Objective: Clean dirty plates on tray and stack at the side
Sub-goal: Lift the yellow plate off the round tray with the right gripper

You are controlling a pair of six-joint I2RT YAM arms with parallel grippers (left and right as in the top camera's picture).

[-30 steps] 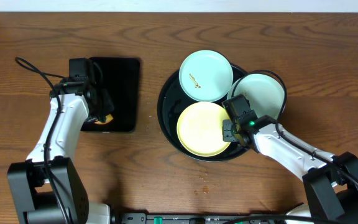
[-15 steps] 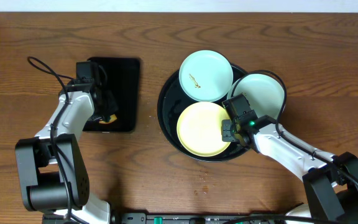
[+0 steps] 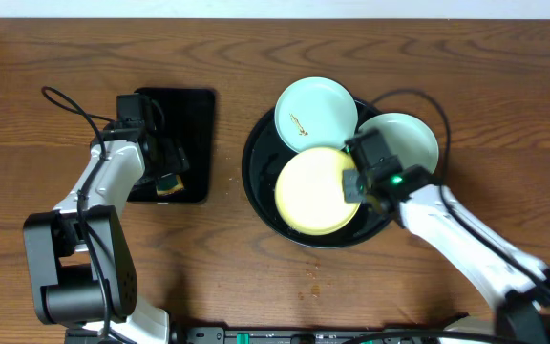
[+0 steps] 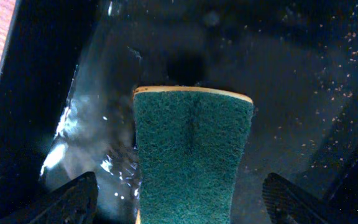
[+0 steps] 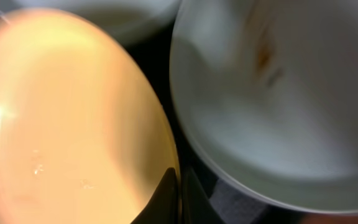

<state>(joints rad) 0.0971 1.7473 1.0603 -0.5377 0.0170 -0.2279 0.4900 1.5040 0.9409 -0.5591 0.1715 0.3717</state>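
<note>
We find the right claw (image 3: 353, 182) clenched on the yellow plate (image 3: 311, 191) at its right rim — the plate sits over the round tray (image 3: 256, 186), beside the smeared mint plate (image 3: 315, 115) and the other mint plate (image 3: 404, 141). The left claw (image 4: 179, 202) stands released, fingers flanking the green sponge (image 4: 191, 149) in the rectangular tray (image 3: 187, 115).

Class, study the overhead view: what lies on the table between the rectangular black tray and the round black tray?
Nothing. In the overhead view, only a strip of bare wooden table separates the rectangular tray from the round tray.
</note>
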